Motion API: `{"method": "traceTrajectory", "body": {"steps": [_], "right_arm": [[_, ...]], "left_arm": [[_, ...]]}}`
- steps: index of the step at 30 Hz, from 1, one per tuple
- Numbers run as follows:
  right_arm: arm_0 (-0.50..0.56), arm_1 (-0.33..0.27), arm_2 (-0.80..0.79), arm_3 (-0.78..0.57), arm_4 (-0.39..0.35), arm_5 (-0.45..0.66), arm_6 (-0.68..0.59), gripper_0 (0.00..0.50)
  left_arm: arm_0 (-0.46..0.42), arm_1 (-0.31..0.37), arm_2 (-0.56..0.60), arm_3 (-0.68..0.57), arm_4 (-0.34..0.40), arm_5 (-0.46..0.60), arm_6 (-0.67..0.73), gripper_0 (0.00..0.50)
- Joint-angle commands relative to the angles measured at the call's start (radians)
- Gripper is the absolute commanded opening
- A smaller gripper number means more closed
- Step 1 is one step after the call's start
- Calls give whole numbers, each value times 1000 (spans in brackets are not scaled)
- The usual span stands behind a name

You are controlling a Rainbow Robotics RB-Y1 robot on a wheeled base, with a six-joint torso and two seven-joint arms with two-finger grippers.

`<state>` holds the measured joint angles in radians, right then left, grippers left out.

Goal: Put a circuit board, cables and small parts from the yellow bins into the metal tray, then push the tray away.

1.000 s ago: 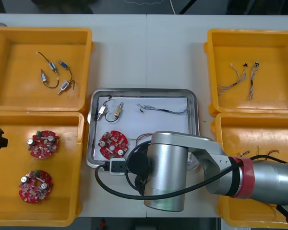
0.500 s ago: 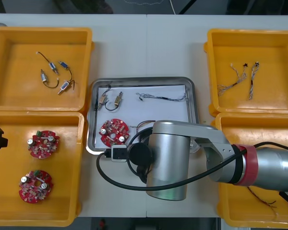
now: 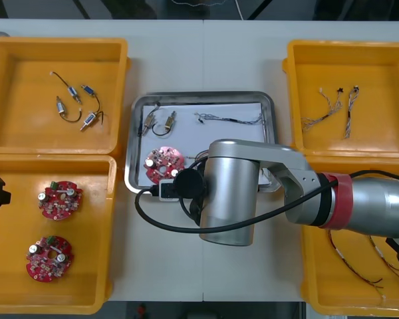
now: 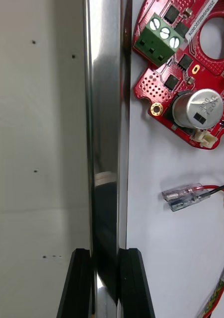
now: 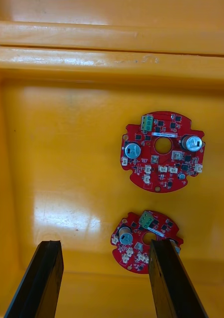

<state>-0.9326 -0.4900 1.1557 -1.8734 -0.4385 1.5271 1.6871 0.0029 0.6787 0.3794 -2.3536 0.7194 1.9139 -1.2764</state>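
Clearly the metal tray (image 3: 203, 97) has slid away from the robot across the tabletop (image 3: 166, 266). It lies farther out than a second ago, and its far rim now runs alongside the far pair of yellow bins. Its load has ridden along with it. The circuit board (image 3: 163, 163) sits in the tray's near left corner and the small metal parts (image 3: 158, 120) in its far left corner. The blue and white cable (image 3: 229, 119) stretches along its far side, and the red and yellow cable (image 4: 188, 194) lies just beside the board, inside the near rim.

The right arm (image 3: 233, 193) reaches over the tray's near edge. Its jaws are clamped on that rim, with one black finger (image 4: 81, 283) outside the shiny wall and the other inside. Holding the rim this way, the arm is carrying the tray along.

Loading therefore looks finished and the final push is well under way. What probably remains is to end the stroke and let go of the rim.

To the tray's left, the left arm's jaws hang wide apart and hold nothing. They are parked over the near yellow bin (image 5: 67, 174), where two spare boards (image 5: 162, 150) lie.
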Motion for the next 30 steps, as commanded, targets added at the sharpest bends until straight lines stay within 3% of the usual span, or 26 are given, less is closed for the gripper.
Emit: {"method": "traceTrajectory", "body": {"steps": [1, 11, 18, 30], "right_arm": [[-78, 19, -33, 23, -9, -7, -21, 0], [-170, 61, -33, 142, -46, -7, -20, 0], [-242, 77, -33, 226, -114, -36, -14, 0], [-285, 77, -33, 312, -121, -84, 40, 0]], "left_arm": [[23, 41, -11, -32, 8, 6, -97, 500], [23, 41, -11, -32, 8, 6, -97, 500], [23, 41, -11, -32, 8, 6, -97, 500], [23, 41, -11, -32, 8, 6, -97, 500]]}}
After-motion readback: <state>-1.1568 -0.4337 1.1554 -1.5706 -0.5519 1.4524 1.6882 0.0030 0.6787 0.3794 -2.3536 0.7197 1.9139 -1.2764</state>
